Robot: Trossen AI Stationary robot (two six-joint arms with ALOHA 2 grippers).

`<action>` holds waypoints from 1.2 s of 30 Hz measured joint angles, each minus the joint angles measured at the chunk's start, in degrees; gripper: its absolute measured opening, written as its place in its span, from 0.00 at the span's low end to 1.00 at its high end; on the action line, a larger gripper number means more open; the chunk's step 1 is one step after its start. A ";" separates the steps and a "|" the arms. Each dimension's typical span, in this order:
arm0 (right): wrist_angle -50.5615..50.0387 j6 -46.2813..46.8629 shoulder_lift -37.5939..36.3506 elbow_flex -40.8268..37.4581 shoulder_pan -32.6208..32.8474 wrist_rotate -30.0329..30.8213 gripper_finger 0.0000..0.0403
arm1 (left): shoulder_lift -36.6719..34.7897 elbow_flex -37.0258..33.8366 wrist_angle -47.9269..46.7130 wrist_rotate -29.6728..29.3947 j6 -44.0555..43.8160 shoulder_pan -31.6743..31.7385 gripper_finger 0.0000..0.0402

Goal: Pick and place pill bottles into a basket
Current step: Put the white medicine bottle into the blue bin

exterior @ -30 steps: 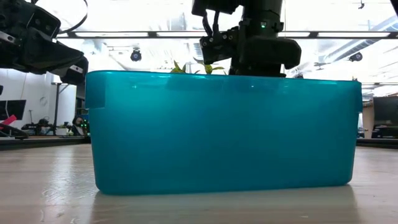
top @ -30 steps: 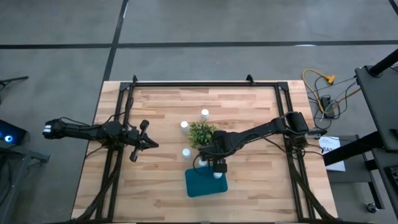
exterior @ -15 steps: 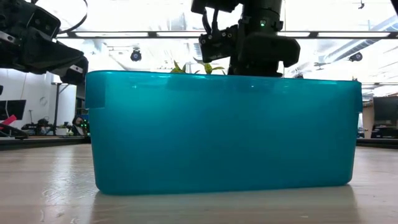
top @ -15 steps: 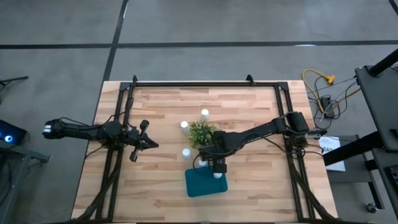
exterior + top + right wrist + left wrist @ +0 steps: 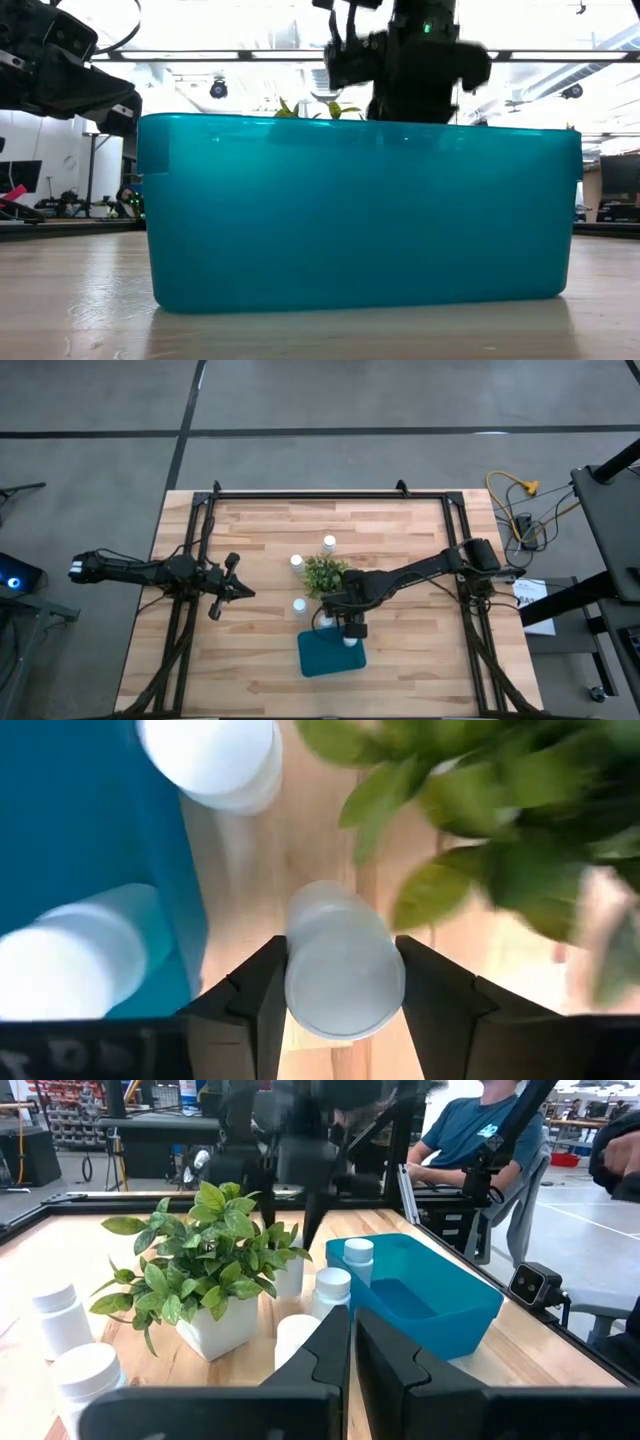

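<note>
Counting six pill bottles, one basket.

The basket wall hides its contents in the low view.

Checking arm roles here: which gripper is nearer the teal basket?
Right. The right gripper hovers at the teal basket's far edge, holding a pill bottle; the left gripper waits well off.

A grey concrete floor crossed by dark seams fills the upper frame around the pale wooden-plank bench. At right, a yellow coiled cable lies beside a black stand. Bright ceiling lights glare overhead.
</note>
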 joint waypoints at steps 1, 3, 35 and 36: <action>-0.12 0.03 -1.13 0.00 0.00 0.04 0.36 | 0.01 0.00 0.00 0.00 0.00 0.02 0.00; -0.48 0.03 -3.49 0.02 -0.06 0.07 0.36 | -0.01 0.00 0.01 0.00 0.00 0.01 0.00; 7.38 16.24 -13.51 0.09 12.87 -4.26 0.36 | -0.01 0.01 0.00 -0.02 0.09 0.02 0.00; 7.40 16.55 -12.96 0.09 13.23 -4.24 0.36 | 0.04 0.00 -0.01 0.00 0.09 0.01 0.00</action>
